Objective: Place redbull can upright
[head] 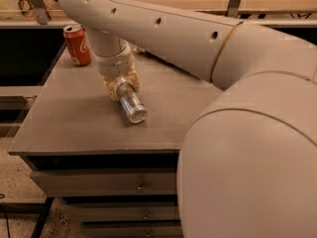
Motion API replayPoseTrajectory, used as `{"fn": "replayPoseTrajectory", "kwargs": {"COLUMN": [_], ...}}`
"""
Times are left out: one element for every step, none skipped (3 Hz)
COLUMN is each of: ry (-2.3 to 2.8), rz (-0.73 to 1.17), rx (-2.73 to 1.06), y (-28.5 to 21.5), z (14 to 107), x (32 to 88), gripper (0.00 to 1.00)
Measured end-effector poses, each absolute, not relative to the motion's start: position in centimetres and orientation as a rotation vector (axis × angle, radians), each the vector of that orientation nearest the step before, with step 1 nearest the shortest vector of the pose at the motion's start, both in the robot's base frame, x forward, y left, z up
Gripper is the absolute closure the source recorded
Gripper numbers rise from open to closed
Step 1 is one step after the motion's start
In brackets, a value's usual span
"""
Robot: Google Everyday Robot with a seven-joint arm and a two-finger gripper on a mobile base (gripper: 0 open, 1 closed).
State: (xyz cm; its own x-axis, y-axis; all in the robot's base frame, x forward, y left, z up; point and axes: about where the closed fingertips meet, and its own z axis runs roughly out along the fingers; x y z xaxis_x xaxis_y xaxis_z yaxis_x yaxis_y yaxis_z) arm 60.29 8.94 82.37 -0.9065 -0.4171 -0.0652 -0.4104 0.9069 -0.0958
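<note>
Camera view: claw [119, 86] clenched on the far end of the redbull can [132, 107], mid bench [69, 125], long axis sloping down-forward from the claw, silver end toward the front edge, needing tipping up.

Cream gripper [122, 87] clasps silver-grey redbull can [132, 107] over grey table [69, 123]; red cola can [78, 46] behind.

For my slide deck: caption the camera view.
Pincer grips a silver can, not upright, at the grey table; red can stands behind.
</note>
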Motion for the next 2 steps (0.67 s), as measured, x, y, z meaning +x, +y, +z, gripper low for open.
{"fn": "replayPoseTrajectory", "kwargs": {"ry": [2.900, 2.790], "rz": [-0.058, -0.023], "rx": [-0.655, -0.676], "y": [7.9, 6.6], "z": [83.9, 86.4], "x": [61.3, 61.5], "gripper": [1.00, 1.00]}}
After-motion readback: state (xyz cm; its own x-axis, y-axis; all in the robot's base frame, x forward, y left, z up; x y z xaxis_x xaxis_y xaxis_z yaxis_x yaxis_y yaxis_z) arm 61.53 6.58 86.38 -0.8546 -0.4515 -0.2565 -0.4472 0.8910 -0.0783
